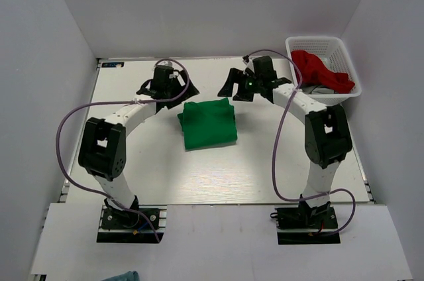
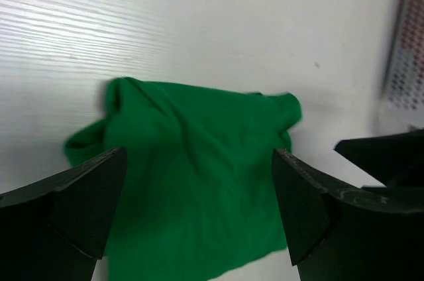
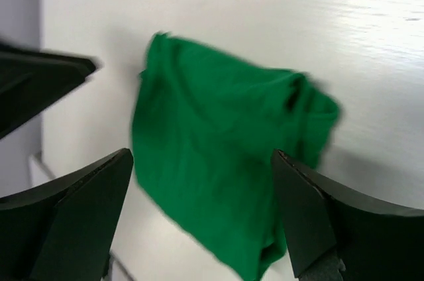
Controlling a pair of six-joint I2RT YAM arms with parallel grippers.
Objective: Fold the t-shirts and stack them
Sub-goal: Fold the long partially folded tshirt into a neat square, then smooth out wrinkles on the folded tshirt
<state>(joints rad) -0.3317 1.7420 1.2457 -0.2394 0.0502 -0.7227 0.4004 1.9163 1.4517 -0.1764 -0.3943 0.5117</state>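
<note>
The green t-shirt lies folded into a rough square in the middle of the table; it also shows in the left wrist view and in the right wrist view. The red t-shirt lies crumpled in the white basket at the back right. My left gripper is open and empty, just above the green shirt's far left edge. My right gripper is open and empty, above the shirt's far right corner. Neither gripper touches cloth.
White walls close in the table on the left, back and right. The basket holds something grey under the red shirt. Purple cables loop off both arms. A teal scrap lies off the table's near edge.
</note>
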